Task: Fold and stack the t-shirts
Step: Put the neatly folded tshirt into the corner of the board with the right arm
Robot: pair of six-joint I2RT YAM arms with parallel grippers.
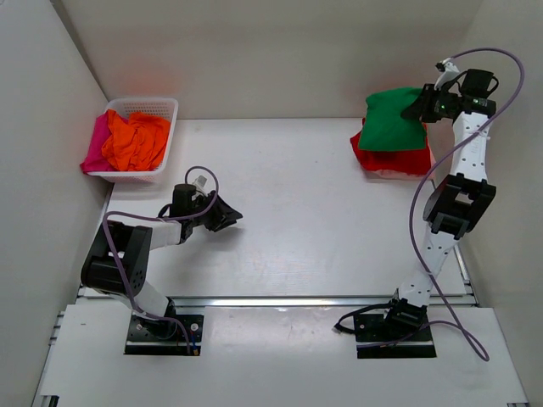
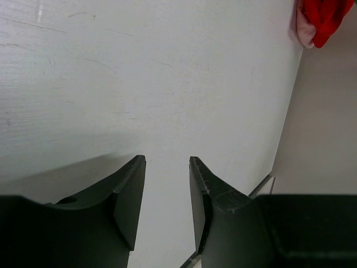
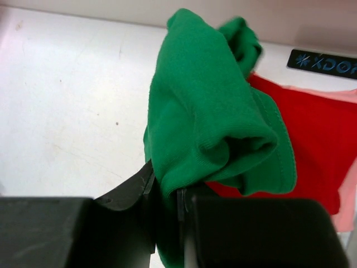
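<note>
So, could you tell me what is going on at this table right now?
The right pincer is shut on the green t-shirt at the far right of the table, where it lies over the red t-shirt, apparently being added to the stack. The left pincer is open and empty above bare table. The orange t-shirt and the magenta-pink t-shirt sit crumpled in the white basket at the far left, not yet folded.

The left arm [image 1: 154,233] and right arm [image 1: 467,154]: white links, black joints, lilac cables [image 1: 412,219].
</note>
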